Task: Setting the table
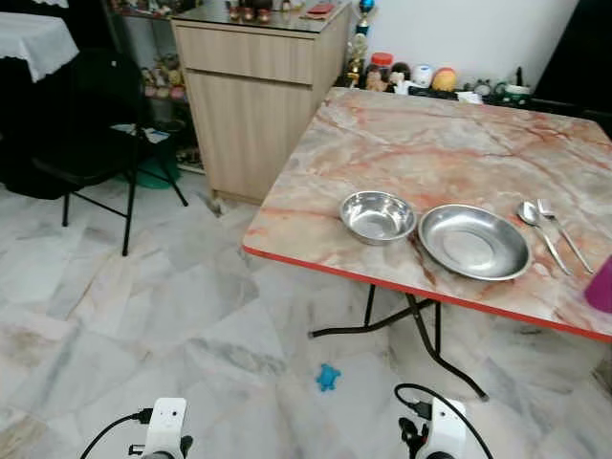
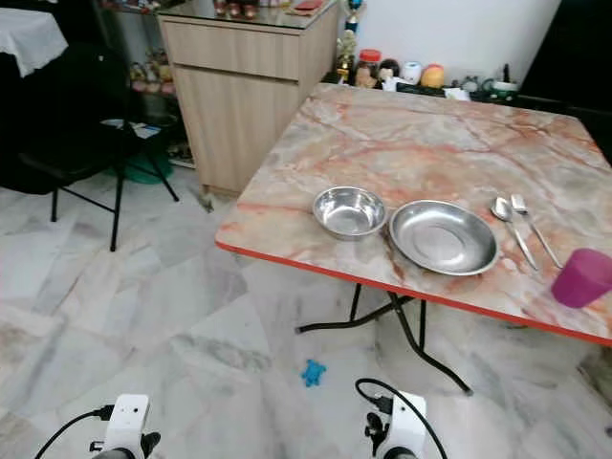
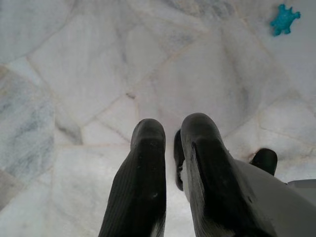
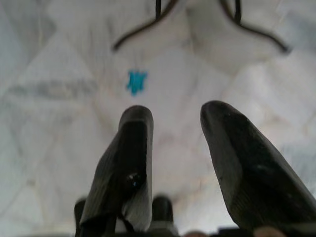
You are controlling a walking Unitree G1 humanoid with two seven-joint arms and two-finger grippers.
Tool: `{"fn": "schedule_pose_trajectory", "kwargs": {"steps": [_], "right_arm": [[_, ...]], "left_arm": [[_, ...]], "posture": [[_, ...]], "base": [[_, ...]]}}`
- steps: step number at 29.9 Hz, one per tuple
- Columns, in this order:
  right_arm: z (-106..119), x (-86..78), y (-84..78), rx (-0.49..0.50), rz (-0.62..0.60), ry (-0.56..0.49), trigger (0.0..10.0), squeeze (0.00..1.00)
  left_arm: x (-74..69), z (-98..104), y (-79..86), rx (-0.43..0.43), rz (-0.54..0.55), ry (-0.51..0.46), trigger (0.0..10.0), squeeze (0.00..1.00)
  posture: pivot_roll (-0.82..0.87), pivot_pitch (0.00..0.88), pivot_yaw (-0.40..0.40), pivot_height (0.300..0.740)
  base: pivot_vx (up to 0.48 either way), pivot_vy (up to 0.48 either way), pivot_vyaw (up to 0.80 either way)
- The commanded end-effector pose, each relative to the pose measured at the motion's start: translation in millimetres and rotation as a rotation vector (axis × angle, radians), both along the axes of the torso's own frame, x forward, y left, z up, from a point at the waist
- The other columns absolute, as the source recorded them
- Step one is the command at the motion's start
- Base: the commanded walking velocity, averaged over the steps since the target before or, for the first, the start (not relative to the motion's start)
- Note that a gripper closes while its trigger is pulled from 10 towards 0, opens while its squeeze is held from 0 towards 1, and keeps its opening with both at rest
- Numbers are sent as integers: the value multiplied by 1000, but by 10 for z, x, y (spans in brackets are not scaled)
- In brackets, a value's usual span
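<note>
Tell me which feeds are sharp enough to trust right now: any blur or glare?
Left and right eye views: evenly lit and sharp; soft highlights on the bowl and plate, nothing washed out. Left wrist view: crisp, the left gripper over pale floor, the blue toy clear. Right wrist view: soft and out of focus, the right gripper and floor hazy.

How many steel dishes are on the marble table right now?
2. A small round steel bowl sits near the table's red front edge, and a wider shallow steel plate lies touching it on its right, with a spoon and fork beyond. None look hidden.
</note>
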State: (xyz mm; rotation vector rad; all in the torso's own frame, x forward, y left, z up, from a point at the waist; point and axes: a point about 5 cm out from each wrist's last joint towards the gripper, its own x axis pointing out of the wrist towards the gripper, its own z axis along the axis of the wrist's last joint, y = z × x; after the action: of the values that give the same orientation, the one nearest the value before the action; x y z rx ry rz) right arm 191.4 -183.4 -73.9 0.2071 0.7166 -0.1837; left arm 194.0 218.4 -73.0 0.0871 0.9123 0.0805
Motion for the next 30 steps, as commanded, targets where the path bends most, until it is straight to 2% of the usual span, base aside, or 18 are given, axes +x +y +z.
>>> {"fn": "schedule_pose_trajectory", "kwargs": {"steps": [1, 5, 8, 10, 12, 13, 18, 20, 22, 23, 24, 26, 27, 28, 30], "right_arm": [[116, 115, -116, -39, -61, -101, 10000, 0], [180, 153, -153, -64, -89, -162, 10000, 0], [373, 149, -190, -159, -85, -333, 10000, 0], [475, 72, -115, -204, -38, -410, 10000, 0], [509, 44, -79, -219, -14, -433, 10000, 0], [594, -17, -2, -246, 29, -478, 10000, 0], [658, -41, 5, -256, 19, -506, 10000, 0], [889, 92, -101, -309, -12, -598, 10000, 0], [933, 130, -122, -317, -20, -615, 10000, 0], [1096, 312, -178, -323, -57, -679, 10000, 0], [1096, 312, -178, -323, -57, -679, 10000, 0], [1274, 476, -201, -327, -81, -743, 10000, 0], [1274, 476, -201, -327, -81, -743, 10000, 0], [1450, 582, -174, -325, -96, -778, 10000, 0], [1532, 635, -164, -317, -110, -797, 10000, 0]], "left_arm": [[-33, -16, 15, 4, 1, 14, 10000, 0], [-32, -13, 20, 12, -3, 12, 10000, 0], [-30, -7, 38, 16, 5, 5, 10000, 0], [-37, -9, 44, 19, 3, 7, 10000, 0], [-38, -10, 45, 20, 3, 7, 10000, 0], [-39, -10, 44, 20, 5, 7, 10000, 0], [-36, -9, 42, 20, 6, 5, 10000, 0], [-23, -4, 35, 22, 6, 1, 10000, 0], [-20, -3, 33, 22, 6, 0, 10000, 0], [-7, 4, 34, 23, 10, -6, 10000, 0], [-7, 4, 34, 23, 10, -6, 10000, 0], [1, 9, 36, 23, 14, -11, 10000, 0], [1, 9, 36, 23, 14, -11, 10000, 0], [3, 12, 41, 22, 21, -16, 10000, 0], [4, 14, 43, 19, 26, -20, 10000, 0]], "posture": [[95, 0, -69, 740], [91, 0, -74, 740], [96, 0, -76, 740], [89, 0, -77, 740], [89, 0, -77, 740], [91, 0, -80, 740], [92, 0, -81, 740], [80, 0, -75, 740], [80, 0, -75, 740], [82, 0, -73, 740], [82, 0, -73, 740], [82, 0, -73, 740], [82, 0, -73, 740], [85, 0, -73, 740], [86, 0, -73, 740]], "base": [[0, 0, 0], [0, 0, 0], [0, 0, 0], [0, 0, 0], [0, 0, 0], [0, 0, 0], [0, 0, 0], [0, 0, 0], [0, 0, 0], [0, 0, 0], [0, 0, 0], [0, 0, 0], [0, 0, 0], [0, 0, 0], [0, 0, 0]]}}
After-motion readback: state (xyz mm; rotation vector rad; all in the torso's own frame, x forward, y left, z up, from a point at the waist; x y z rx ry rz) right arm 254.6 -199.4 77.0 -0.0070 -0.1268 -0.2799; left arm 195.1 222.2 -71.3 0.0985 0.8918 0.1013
